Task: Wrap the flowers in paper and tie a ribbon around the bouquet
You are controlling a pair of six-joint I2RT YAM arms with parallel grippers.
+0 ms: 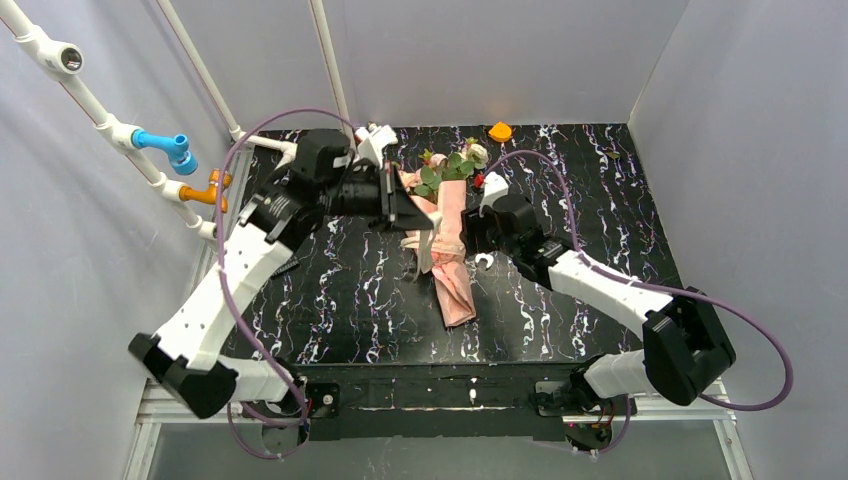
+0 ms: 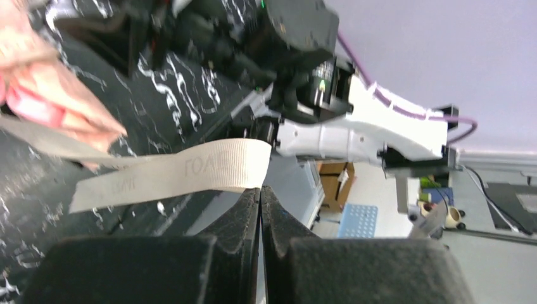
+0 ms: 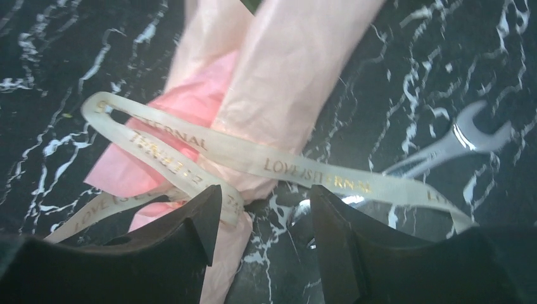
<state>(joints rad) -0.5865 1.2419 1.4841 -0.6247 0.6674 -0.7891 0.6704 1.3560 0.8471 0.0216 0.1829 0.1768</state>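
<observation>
Bouquet is lying on the black, white-veined worktop — crinkled pink paper tapering into a cone, roses and round leaves poking out the far end. Flat cream ribbon with gold lettering is looping across the cone. Left tool is pinching one ribbed ribbon end, jaws closed; right tool is hanging open over the ribbon — steel spanner lying beside it.

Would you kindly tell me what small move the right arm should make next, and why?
Probably lower the right gripper and close it on the ribbon strand just ahead of its open jaws. The left gripper is shut on one ribbon end, and the ribbon only lies loosely across the bouquet, not yet tied.
</observation>
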